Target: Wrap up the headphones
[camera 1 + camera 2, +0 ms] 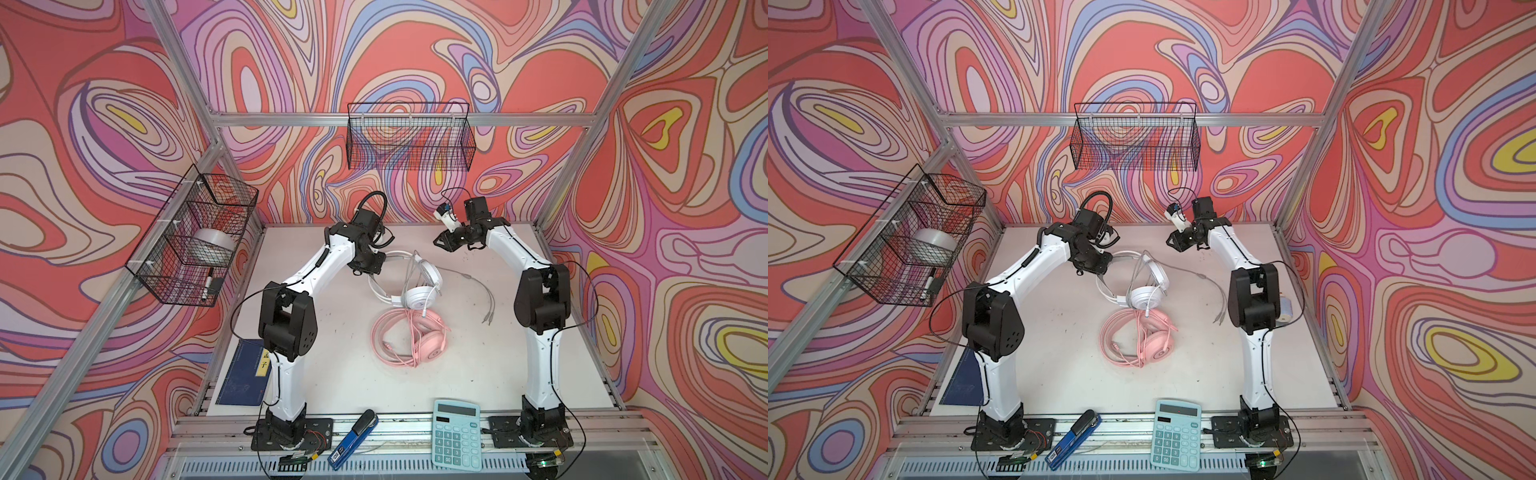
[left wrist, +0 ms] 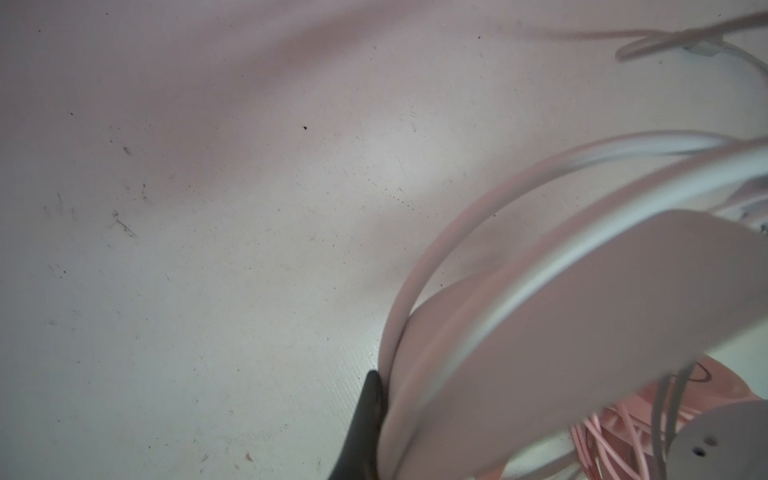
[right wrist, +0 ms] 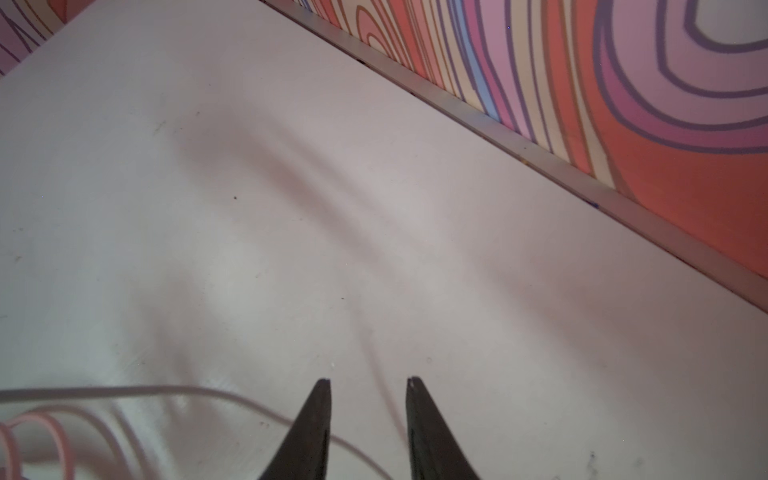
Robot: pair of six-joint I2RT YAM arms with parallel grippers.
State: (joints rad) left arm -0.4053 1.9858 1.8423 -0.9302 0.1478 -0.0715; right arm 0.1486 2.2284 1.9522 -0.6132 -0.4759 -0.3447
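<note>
Headphones: white pair (image 1: 419,297) in the middle of the table (image 1: 332,353), just behind the pink pair (image 1: 432,351), whose cord lies coiled
Left pincer (image 1: 370,270): clamped narrow on the white pair's band
Right pincer (image 3: 369,380): parted, empty, raised near the back wall (image 3: 623,83)
Loose end: grey cord (image 1: 491,300) trails right across the table
Next, I judge: take that cord with my right and wind it snug round the band while my left holds steady

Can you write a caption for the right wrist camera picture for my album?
The right gripper, jaws apart and empty, hangs above the white table near a loose headphone cord.
</note>
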